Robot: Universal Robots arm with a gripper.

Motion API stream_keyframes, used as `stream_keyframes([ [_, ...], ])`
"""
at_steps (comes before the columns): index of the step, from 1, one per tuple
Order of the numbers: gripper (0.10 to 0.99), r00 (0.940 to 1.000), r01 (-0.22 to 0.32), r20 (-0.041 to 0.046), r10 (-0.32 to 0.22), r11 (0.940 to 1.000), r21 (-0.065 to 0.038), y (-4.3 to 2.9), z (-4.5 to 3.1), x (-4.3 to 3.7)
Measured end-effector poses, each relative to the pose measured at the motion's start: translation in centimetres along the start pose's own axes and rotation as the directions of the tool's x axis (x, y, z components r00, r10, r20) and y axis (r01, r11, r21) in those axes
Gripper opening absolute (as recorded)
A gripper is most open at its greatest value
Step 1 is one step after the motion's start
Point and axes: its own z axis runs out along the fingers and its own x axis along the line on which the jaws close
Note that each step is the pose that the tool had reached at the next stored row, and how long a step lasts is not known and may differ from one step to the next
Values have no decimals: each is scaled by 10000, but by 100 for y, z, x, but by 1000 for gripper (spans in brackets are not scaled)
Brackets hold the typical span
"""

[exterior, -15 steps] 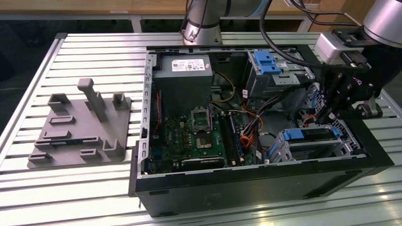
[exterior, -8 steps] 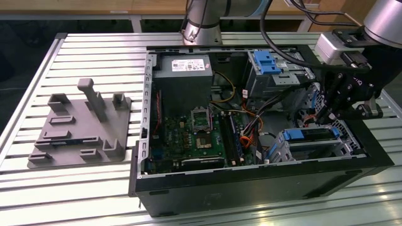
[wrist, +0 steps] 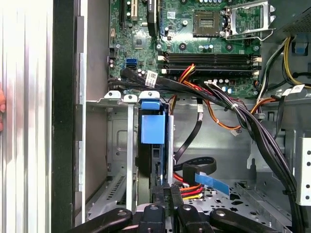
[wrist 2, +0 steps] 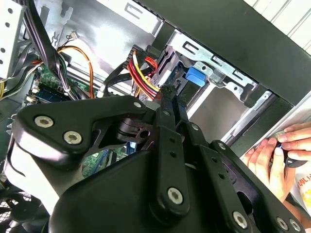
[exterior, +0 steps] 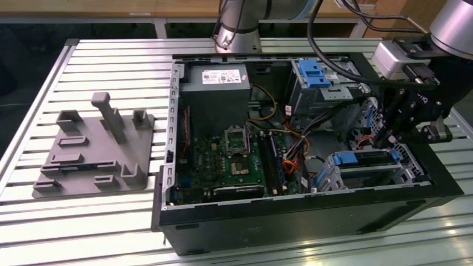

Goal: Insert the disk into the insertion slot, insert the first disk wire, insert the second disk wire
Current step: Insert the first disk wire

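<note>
Pincer (wrist: pixel 166 191) clamped on wire (wrist: pixel 192 190), disk (wrist: pixel 153 128) just ahead in slot (wrist: pixel 116 145); tilted, the wire's end may jam or slip free.

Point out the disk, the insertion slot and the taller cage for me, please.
the disk (wrist: pixel 153 128): first wrist view, on its blue carrier's end face.
the insertion slot (exterior: pixel 373 178): exterior view, on the cage's silver side wall.
the taller cage (exterior: pixel 316 75): exterior view, on its blue latch.

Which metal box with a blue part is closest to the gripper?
The low cage at the exterior view's right, right by the gripper. It holds the blue-framed disk; the taller cage with the blue latch stands farther away.
</note>
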Motion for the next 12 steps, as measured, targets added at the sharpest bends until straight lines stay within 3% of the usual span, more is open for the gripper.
stream_keyframes([
  [12,165,10000,-2,-3,2,10000,0,-9,22,21],
])
